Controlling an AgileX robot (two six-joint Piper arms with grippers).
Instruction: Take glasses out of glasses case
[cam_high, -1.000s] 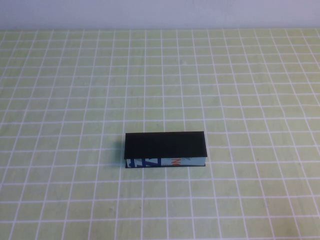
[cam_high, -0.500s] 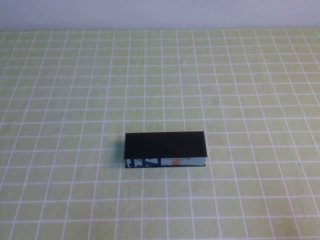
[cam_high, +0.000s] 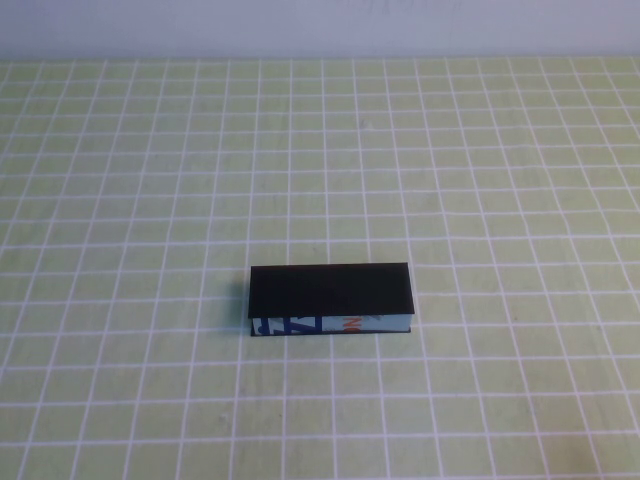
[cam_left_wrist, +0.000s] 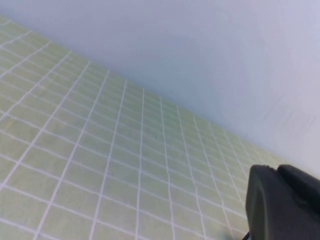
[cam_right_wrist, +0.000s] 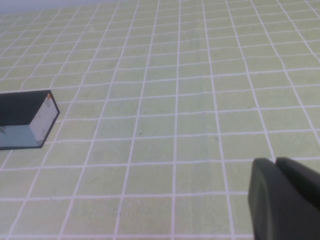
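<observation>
Only the left pincer has shifted over the last second — the glasses case (cam_high: 330, 296) stays lidded mid-table (cam_high: 500, 180), glasses unseen, both the left pincer (cam_left_wrist: 282, 205) and right pincer (cam_right_wrist: 285, 200) clenched, well clear.

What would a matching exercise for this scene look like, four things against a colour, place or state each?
Things:
1 glasses case
2 table
3 left hand
4 right hand

Descriptions:
a out of the high view; its wrist camera shows no case
b green with a white grid
c out of the high view; its wrist camera shows the case's end
d lid shut, black on top

Pairs: 1-d, 2-b, 3-a, 4-c
</observation>
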